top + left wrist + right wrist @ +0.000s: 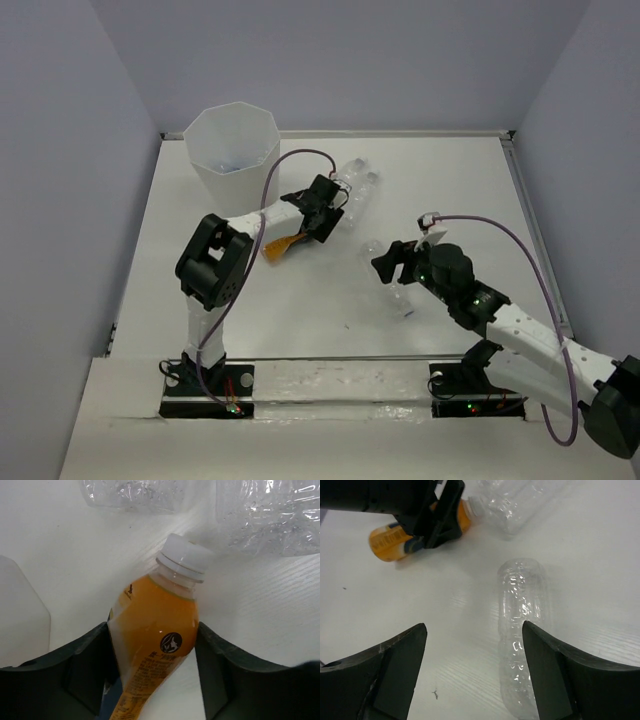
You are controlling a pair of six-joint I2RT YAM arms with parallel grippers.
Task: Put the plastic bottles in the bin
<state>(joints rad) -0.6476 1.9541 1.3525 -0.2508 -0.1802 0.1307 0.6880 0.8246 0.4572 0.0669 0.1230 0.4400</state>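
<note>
Black jaws of my left claw (pixel 153 630) clench the orange bottle (pixel 155 645) lying on the counter (pixel 50 540), likely to carry it to the bin (pixel 235 185) beyond-left. My right claw (pixel 472 645) hangs released over a clear bottle (pixel 522 630).

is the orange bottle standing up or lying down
Lying down: the orange bottle rests on its side on the table, white cap on, with the left gripper closed around its sides.

Glossy crinkled clear plastic bottle (pixel 522 630), matt black fingers (pixel 395 655)
</note>
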